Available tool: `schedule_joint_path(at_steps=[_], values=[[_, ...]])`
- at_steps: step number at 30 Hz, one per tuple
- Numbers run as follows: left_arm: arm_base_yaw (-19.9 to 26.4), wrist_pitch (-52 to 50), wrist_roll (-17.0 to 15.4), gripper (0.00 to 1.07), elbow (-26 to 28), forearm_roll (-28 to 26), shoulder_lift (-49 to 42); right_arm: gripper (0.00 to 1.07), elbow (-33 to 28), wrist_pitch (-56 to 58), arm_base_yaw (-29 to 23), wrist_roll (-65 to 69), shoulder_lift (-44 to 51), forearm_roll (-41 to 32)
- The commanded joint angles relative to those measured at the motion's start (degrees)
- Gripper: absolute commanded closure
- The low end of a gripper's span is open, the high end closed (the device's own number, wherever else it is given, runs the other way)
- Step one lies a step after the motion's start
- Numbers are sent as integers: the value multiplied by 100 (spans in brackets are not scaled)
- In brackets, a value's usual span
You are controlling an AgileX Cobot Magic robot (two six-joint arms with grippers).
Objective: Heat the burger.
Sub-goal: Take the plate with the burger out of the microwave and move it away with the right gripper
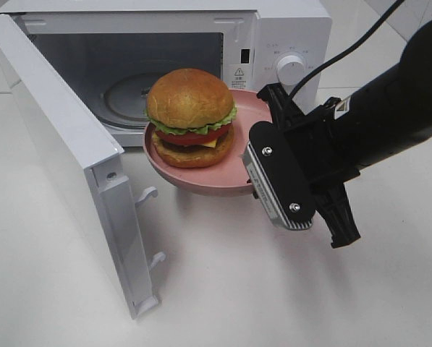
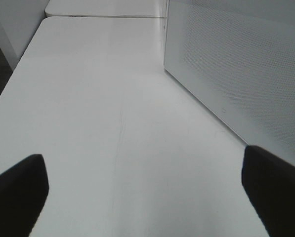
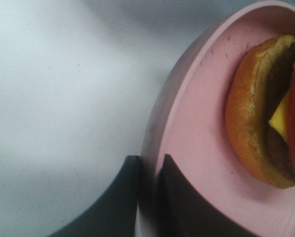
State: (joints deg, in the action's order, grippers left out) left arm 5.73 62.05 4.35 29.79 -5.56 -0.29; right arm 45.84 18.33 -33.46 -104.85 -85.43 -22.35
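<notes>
A: While the microwave (image 1: 165,65) sits at the top of the high frame with its door (image 1: 71,166) swung open toward the lower left, where's the burger (image 1: 191,118)?

B: Centre of the high view, on the pink plate (image 1: 237,177), just in front of the oven's open cavity. Plate looks lifted off the white table (image 1: 259,289); shadow under it. Not inside the oven yet.

A: Who's holding it?

B: Right gripper (image 1: 263,148), coming in from the right of the frame. Its fingers pinch the plate's rim on the side nearest the arm. Right wrist view confirms: one dark finger (image 3: 179,207) on the inner face of the plate (image 3: 196,128), the other under the outer wall, rim clamped between.

A: Burger visible in that wrist view?

B: Partly. Bottom bun, patty, cheese and tomato edge of the burger (image 3: 258,133), apart from the fingers.

A: Left gripper?

B: Left gripper (image 2: 147,192) spread wide, holding nothing, two dark fingertips (image 2: 16,195) at the bottom corners of its wrist view. Bare tabletop (image 2: 112,123) below it, a white perforated panel (image 2: 236,74) at the right of that frame. Not seen in the high view.

A: Turntable?

B: Glass tray (image 1: 129,90) visible inside the cavity, behind the burger.
</notes>
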Motion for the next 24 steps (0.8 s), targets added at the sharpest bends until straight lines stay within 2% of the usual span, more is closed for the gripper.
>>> schedule_joint_path(at_steps=[1, 10, 12, 15, 17, 24], values=[[0, -80, -34, 7, -17, -6, -40, 107, -292, -401, 11, 470, 481, 269], [0, -80, -34, 7, -17, -6, -40, 107, -865, -384, 11, 1295, 1255, 859], [0, -80, -34, 7, -17, -6, -40, 107, -1180, -350, 11, 1690, 1662, 1146], [0, -80, -34, 7, -17, -6, -40, 107, -1261, -350, 11, 1793, 1765, 1226], [0, -80, -34, 7, -17, -6, -40, 107, -1478, -195, 11, 2263, 2114, 1564], [0, -80, -34, 7, -17, -6, -40, 107, -1696, 206, 11, 3140, 2641, 2332]])
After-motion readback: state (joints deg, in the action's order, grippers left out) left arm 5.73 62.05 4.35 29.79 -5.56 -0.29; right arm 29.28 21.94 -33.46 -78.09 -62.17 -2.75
